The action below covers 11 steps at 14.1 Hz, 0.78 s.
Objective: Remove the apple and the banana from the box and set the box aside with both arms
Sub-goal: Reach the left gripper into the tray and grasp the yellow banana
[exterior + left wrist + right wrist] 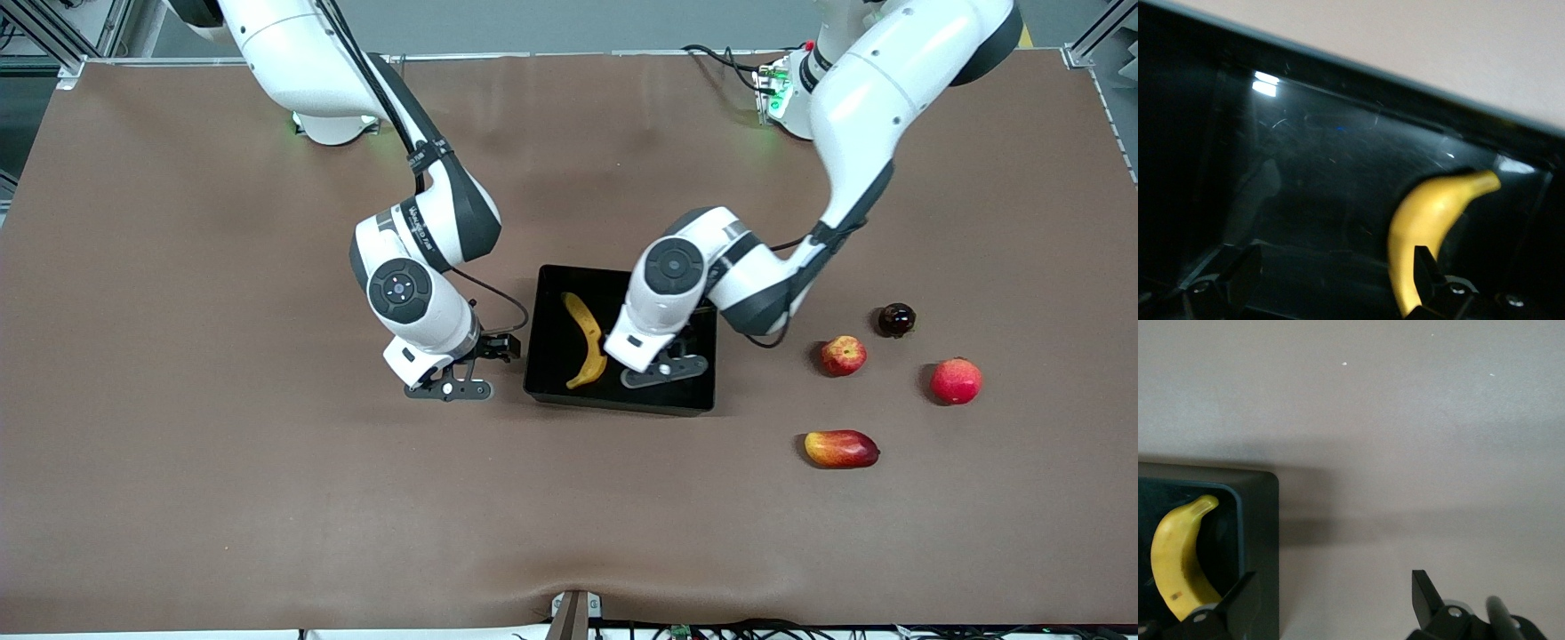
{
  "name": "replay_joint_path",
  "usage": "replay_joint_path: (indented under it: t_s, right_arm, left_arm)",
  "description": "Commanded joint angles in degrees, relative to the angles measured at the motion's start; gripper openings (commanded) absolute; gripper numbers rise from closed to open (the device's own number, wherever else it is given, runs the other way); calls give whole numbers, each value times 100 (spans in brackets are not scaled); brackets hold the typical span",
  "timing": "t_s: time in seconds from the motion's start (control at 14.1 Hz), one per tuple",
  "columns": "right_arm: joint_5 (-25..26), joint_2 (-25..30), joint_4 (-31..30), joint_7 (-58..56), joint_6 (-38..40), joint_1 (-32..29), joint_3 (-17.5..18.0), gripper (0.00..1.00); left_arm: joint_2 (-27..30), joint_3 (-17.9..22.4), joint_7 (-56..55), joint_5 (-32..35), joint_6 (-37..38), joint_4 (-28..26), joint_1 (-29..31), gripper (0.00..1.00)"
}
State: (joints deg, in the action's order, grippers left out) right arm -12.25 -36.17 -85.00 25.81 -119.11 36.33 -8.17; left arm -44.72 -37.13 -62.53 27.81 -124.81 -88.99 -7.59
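Banana (585,340) lying in black box (556,378) at table centre, toward the right arm's end of the box. Left gripper (665,369) over box interior beside banana, jaws apart, empty. Right gripper (449,388) over bare table (222,462) just beside box, jaws apart, empty. Apple (843,355) on table toward the left arm's end, well apart from box.

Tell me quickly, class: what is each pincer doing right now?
Left pincer: open, empty, over the box beside the banana.
Right pincer: open, empty, over the table beside the box.
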Motion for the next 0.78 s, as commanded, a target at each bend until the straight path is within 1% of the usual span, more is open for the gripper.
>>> replay_joint_path:
  t_s: [0.0, 0.14, 0.28, 0.36, 0.57, 0.71]
  right_arm:
    - [-41, 119, -25, 3, 107, -56, 44, 100]
    - [-41, 119, -25, -6, 107, -56, 44, 100]
    - [-41, 110, -25, 3, 99, -56, 44, 100]
    - [-41, 110, -25, 3, 98, -56, 44, 100]
    - [-49, 110, -25, 12, 98, -39, 44, 100]
    - [-41, 110, -25, 12, 98, -39, 44, 100]
  left_arm:
    - [-89, 92, -58, 23, -157, 93, -304, 100]
    - [-221, 153, -14, 75, -437, 93, -497, 100]
    - [-239, 573, -5, 356, -527, 84, -874, 100]
    - [-274, 741, -5, 392, -570, 84, -972, 100]
    - [-476, 804, 30, 462, -974, 84, -1087, 100]
    - [-573, 813, -4, 577, -1010, 93, -1122, 100]
